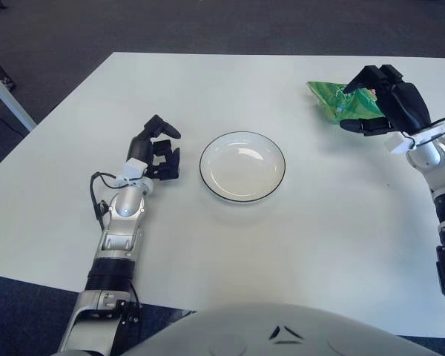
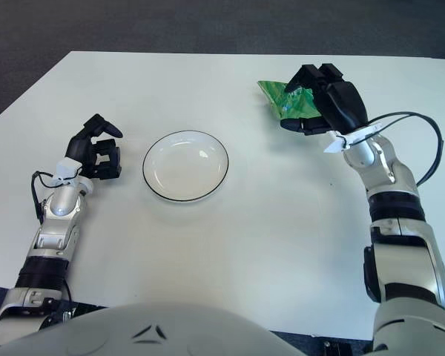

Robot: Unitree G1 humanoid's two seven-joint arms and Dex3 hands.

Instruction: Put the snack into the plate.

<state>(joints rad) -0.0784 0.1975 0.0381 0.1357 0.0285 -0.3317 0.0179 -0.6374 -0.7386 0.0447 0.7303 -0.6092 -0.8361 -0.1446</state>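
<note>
I see the green snack bag [image 1: 340, 103] lying on the white bench [image 1: 230, 259] at the upper right of the frame, well apart from the plate [image 1: 242, 166], which sits at the centre with nothing in it. My right hand [image 1: 386, 104] is over the bag's right end, its fingers [image 1: 360, 77] spread above and around the packet (I cannot tell whether they touch it). My left hand [image 1: 157, 152] shows just left of the plate, fingers curled in and holding nothing.
</note>
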